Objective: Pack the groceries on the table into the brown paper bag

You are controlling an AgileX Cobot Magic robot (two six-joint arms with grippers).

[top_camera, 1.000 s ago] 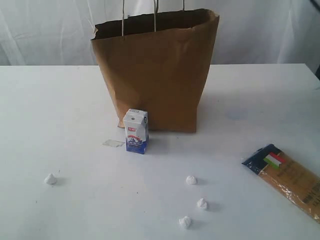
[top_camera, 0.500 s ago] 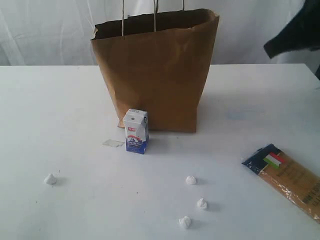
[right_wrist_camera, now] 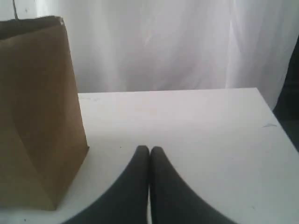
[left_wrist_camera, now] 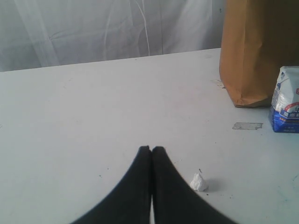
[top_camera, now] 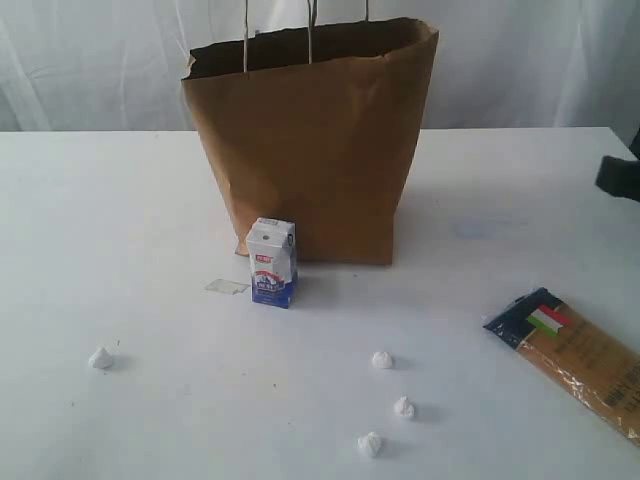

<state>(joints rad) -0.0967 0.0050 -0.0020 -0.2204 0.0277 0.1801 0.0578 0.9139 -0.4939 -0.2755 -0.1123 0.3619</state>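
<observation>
The plain white bench (top_camera: 120, 220) carries one tall brown kraft paper bag (top_camera: 310, 150), one small white-and-blue carton (top_camera: 272, 262), one long pasta packet with an Italian-flag label (top_camera: 580, 355) and one small flat clear scrap (top_camera: 227, 287). There are four small white crumpled lumps (top_camera: 381, 360), one of them just beside the left hand (left_wrist_camera: 151, 148). Black hands number two, the other being the right hand (right_wrist_camera: 149, 148).

Backed by a white draped curtain (top_camera: 90, 60), softly creased, hanging just past the far edge. Floored by a plain white table (top_camera: 110, 210), evenly lit, with only soft, pale shadows.
</observation>
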